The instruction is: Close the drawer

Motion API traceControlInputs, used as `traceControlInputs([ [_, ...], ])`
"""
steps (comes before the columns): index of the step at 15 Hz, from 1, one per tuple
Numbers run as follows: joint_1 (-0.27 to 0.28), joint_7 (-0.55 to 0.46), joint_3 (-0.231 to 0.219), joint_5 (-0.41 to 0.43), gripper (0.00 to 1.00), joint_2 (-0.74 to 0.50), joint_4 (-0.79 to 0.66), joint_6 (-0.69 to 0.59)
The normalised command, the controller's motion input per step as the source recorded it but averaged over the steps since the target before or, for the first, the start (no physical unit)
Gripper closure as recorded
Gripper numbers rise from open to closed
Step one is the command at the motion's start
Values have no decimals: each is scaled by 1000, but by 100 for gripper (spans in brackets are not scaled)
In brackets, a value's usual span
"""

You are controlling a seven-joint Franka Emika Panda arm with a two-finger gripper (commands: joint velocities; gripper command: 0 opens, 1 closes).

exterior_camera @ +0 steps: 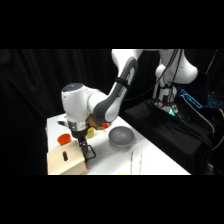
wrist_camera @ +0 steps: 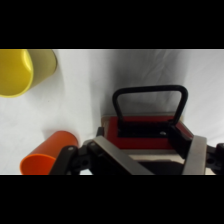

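Wrist view: drawer (wrist_camera: 145, 131) shut, orange cup (wrist_camera: 47, 155) just beside.

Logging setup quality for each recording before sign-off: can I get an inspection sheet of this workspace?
Surface: white table, no spills seen.
Job's things: drawer shut in the pale wooden box, its reddish front showing; black wire loop handle free.
Clutter: yellow cup; orange cup standing upright; round grey bowl; what look like thin metal tongs.
Grippers: hand open, low at the box's drawer side, holding nothing.
Cables: dark and blue cables over black equipment, off the table.
Surroundings: black curtain; no person seen.
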Motion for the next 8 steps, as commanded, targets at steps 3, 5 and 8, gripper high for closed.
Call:
traceControlInputs([
  [3, 41, -54, -21, -8, 0, -200, 7, -308],
  [5, 37, -49, -22, -17, 0, -370, -145, -364],
  [8, 27, -41, -20, -24, 0, -444, -185, -368],
])
